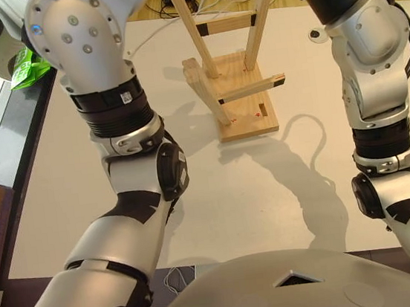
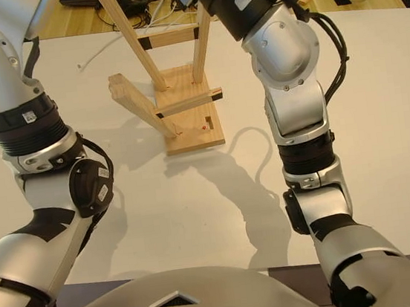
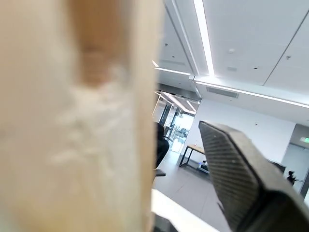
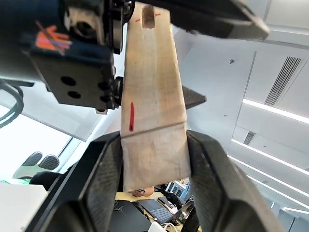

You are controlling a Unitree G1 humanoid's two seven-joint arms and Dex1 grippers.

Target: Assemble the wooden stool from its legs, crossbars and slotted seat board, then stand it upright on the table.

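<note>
The stool lies upside down on the table (image 1: 196, 199), its seat board (image 1: 250, 122) flat on the far half. At the left, the left gripper (image 3: 183, 145) sits close against a blurred length of wood, judged to be a loose fourth leg (image 1: 191, 28); it is still closing and not yet closed on that wood. Just in front of the left upright leg, a third leg (image 1: 205, 93) leans out of true at the board's near-left corner. It carries a lower crossbar (image 1: 253, 88) whose free end hangs over the board with nothing fitted on it. An upper crossbar (image 1: 226, 23) joins the two upright legs. At the right, the right gripper (image 4: 154, 145) is clamped on the same loose leg (image 1: 257, 20), held in the air, one finger (image 4: 104, 179) on each side of the wood. The step in hand is judged to be passing this loose leg from the right gripper to the left. Confirm the left gripper is closed on the leg before releasing the right. The open slots (image 1: 263, 109) at the near-right corner and the leaning leg suggest that assembly is roughly half complete; the stool is not yet stood upright.
</note>
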